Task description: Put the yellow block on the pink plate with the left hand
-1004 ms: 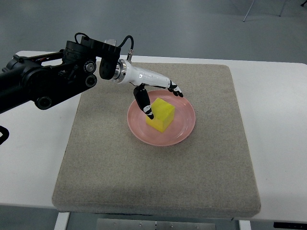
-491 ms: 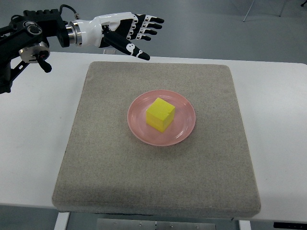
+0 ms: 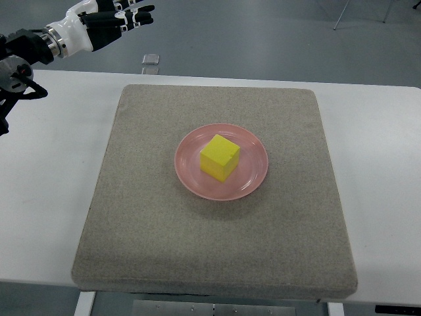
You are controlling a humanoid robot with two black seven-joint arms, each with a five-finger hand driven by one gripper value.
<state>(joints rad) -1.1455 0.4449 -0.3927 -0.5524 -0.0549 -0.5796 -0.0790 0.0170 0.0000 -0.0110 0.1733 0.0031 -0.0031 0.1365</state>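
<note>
Top view: block (image 3: 220, 157) sat on the plate (image 3: 253, 178), left hand (image 3: 112, 20) spread wide, empty, well clear at top-left; right arm was out of view. Little risk remained, maybe the arm clipping the mat (image 3: 164, 250) if it swung back low. Versus half a second earlier, the hand had pulled further up and left; block and plate hadn't moved.

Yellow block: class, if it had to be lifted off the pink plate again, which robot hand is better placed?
Left: the left hand shows, open, at upper left; yellow block sits on pink plate; no right hand visible.
</note>
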